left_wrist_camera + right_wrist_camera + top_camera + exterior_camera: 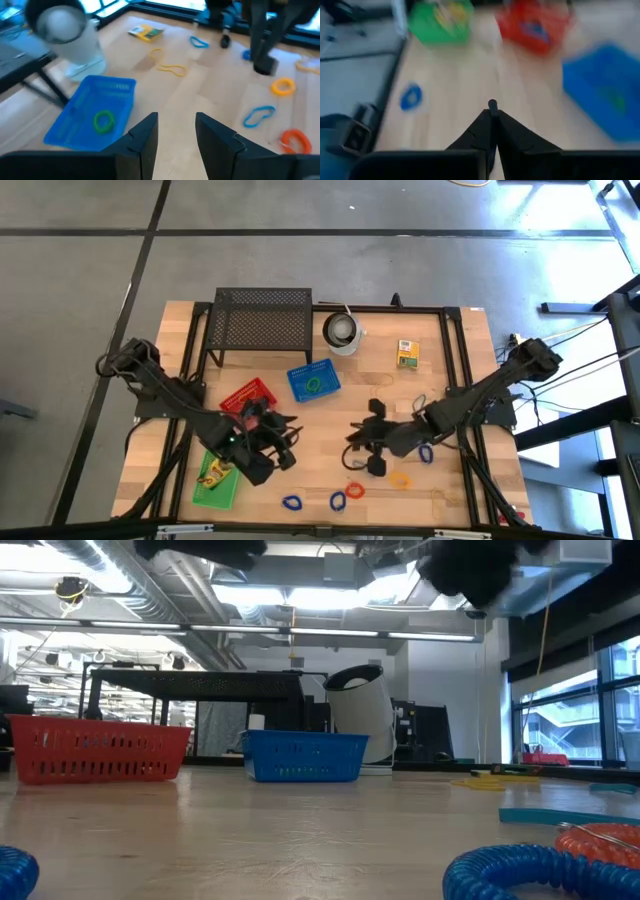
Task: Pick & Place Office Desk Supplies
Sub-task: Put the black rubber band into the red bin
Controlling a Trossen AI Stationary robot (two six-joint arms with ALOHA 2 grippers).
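Right wrist view motion-blurred: green basket (440,22) contents unreadable. Low view: blue loop (545,875) cut off by bottom edge. High view: red basket (247,396) partly hidden by left arm; contents possibly blue, unclear.

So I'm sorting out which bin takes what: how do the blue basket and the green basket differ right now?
The blue basket lies mid-table near the white cup; the green basket sits at the front left edge, beside the left gripper. The blue one holds a green loop; the green one holds a yellow bag. Both are small open trays.
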